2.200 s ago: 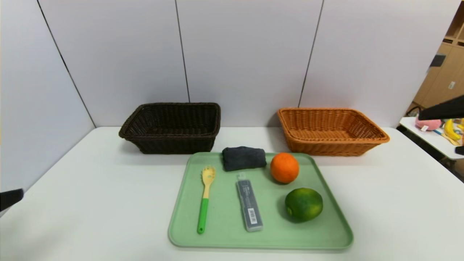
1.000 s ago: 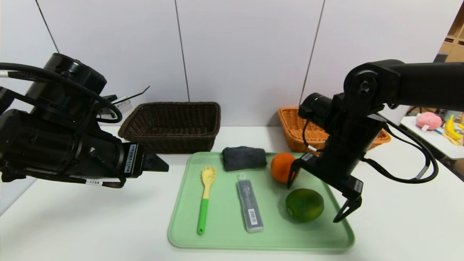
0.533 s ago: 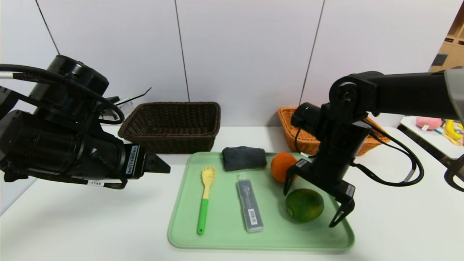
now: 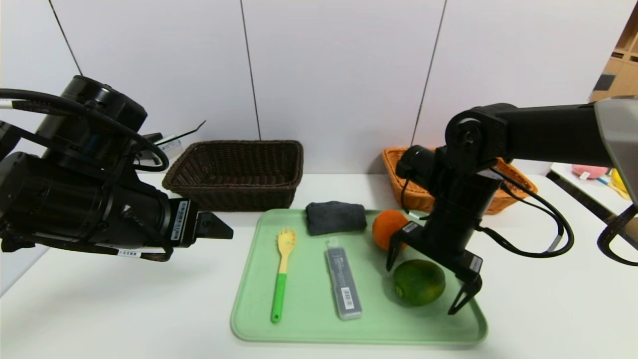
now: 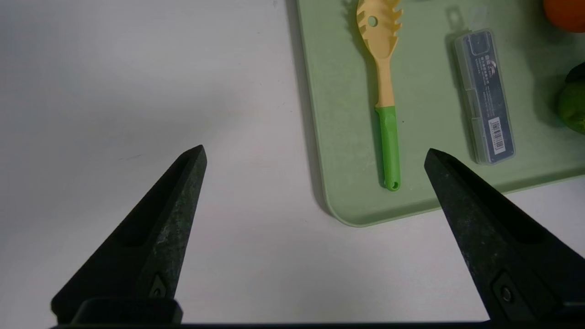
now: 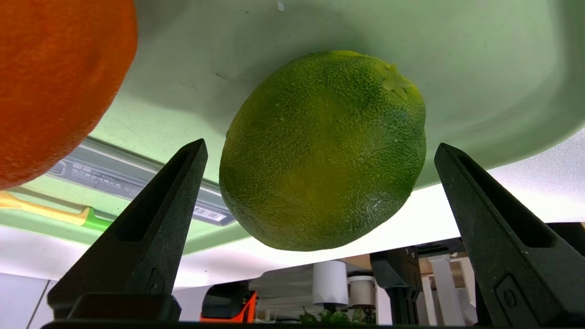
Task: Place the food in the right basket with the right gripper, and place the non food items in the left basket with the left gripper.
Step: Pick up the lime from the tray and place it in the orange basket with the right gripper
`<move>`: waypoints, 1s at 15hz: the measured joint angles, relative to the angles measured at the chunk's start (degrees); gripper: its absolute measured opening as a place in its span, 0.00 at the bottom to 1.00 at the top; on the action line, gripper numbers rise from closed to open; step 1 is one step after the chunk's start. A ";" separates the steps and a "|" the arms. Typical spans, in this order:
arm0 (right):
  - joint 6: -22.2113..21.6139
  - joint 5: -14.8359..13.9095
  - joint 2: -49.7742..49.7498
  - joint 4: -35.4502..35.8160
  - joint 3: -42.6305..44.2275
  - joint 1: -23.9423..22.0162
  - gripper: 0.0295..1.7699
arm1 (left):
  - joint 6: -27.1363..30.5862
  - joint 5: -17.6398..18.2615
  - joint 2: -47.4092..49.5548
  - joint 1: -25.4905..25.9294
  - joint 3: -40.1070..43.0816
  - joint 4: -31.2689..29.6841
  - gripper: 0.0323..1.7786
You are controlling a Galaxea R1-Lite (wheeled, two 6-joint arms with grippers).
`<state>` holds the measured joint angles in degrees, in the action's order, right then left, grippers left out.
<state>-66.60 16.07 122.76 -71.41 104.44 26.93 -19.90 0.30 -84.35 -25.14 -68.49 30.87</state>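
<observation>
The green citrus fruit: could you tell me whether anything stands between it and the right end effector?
Nothing visible does. The right end effector straddles the green citrus fruit on the pale green tray, fingers open on either side. The orange lies close behind but outside the gap.

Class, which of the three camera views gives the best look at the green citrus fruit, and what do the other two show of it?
The right wrist view: the green citrus fruit fills the frame between the right claw fingers, rind and stem end clear. The head view shows it whole but small, on the tray. The left wrist view catches only its edge.
</observation>
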 joint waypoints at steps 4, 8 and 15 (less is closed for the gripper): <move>0.00 0.18 -0.11 -0.06 -0.13 0.05 0.59 | 0.00 0.02 0.06 0.00 0.02 0.00 0.95; -0.07 0.22 -0.71 -0.13 -0.22 0.05 0.56 | 0.02 0.02 0.26 0.00 0.02 0.06 0.95; -0.33 -0.67 -13.45 0.02 3.72 0.33 0.56 | -0.05 0.05 1.35 0.00 -0.34 -0.02 0.95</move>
<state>-66.93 15.40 109.31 -71.39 108.15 27.26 -19.94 0.35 -82.99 -25.14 -68.83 30.84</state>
